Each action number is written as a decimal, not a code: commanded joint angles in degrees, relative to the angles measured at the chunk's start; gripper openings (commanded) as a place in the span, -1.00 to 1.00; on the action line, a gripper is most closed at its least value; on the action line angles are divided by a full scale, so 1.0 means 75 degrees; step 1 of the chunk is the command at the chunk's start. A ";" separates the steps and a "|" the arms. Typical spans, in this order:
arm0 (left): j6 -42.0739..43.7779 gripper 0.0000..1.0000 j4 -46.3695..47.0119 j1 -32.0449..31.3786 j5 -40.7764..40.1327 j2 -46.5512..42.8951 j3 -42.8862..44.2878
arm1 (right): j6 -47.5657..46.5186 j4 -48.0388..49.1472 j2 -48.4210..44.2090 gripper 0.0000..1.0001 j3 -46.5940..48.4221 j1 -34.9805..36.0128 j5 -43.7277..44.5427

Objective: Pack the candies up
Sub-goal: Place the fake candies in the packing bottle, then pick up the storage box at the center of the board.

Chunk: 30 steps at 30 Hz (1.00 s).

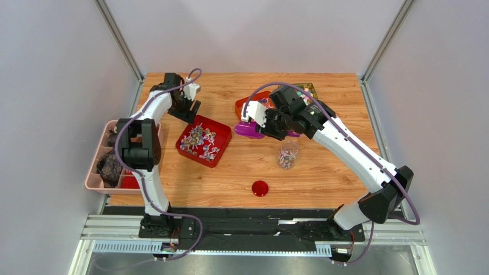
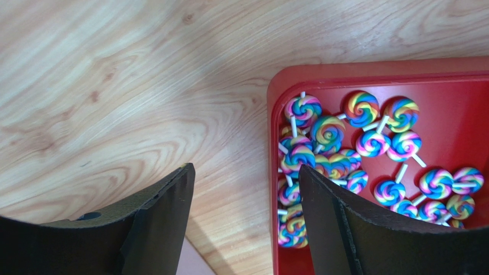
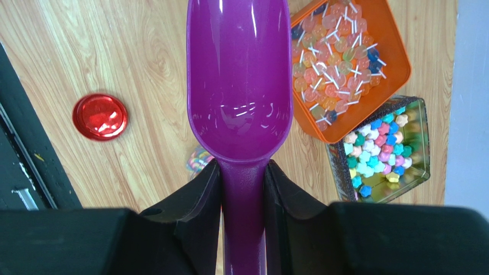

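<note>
Just one jar (image 1: pixel 288 149) of candies (image 1: pixel 286 162), one lid (image 1: pixel 260 188), one scoop (image 3: pixel 238 86).

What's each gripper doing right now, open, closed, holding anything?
Left gripper: open, nothing between its fingers.
Right gripper: shut on the handle of the purple scoop, which is empty.

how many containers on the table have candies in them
4: red square tray left of centre, orange tray and green metal tin at the far side, clear jar mid-table. Pink bin's contents unclear.
</note>
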 commanded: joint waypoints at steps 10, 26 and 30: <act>-0.0001 0.36 0.0475 -0.0006 0.0094 0.0634 0.0353 | 0.0603 0.1529 -0.0422 -1.00 -0.0624 0.0318 -0.0189; -0.0119 0.04 0.1038 -0.0404 -0.0562 0.1009 0.0118 | 0.0603 0.1471 -0.0012 -1.00 -0.0602 0.0938 0.0268; -0.0142 -0.26 0.0862 -0.0521 -0.0598 0.1162 0.0107 | 0.0474 0.1307 0.0234 -1.00 -0.0310 0.1197 0.0818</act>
